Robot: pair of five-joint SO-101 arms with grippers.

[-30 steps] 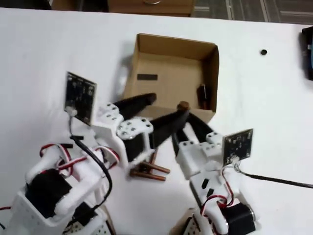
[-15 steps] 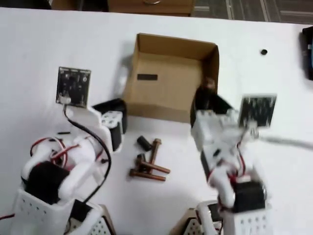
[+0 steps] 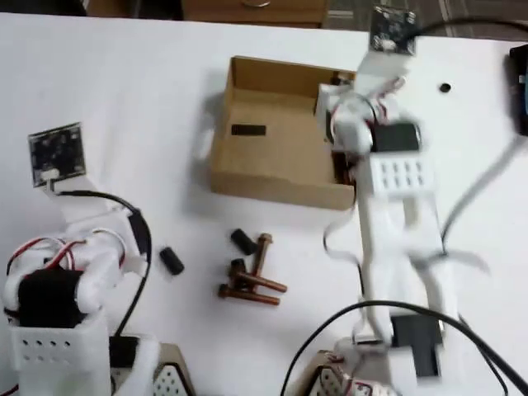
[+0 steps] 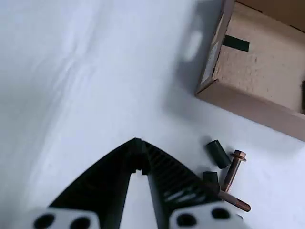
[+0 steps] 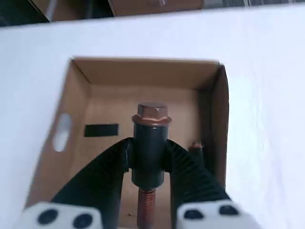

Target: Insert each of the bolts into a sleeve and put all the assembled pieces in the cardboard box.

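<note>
Our right hand (image 5: 148,145), clamped on a sleeved bolt (image 5: 151,117), hangs over the cardboard box (image 5: 143,74), where one assembled piece (image 5: 195,149) already lies. Before the box, loose bolts (image 3: 262,254) and sleeves (image 3: 242,242) wait on the desk (image 3: 99,82); our left hand (image 4: 138,144) is closed, empty.

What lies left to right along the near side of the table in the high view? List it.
left arm → lone sleeve → pile of bolts → right arm. The cardboard box is left out because it spans above the pile.
</note>
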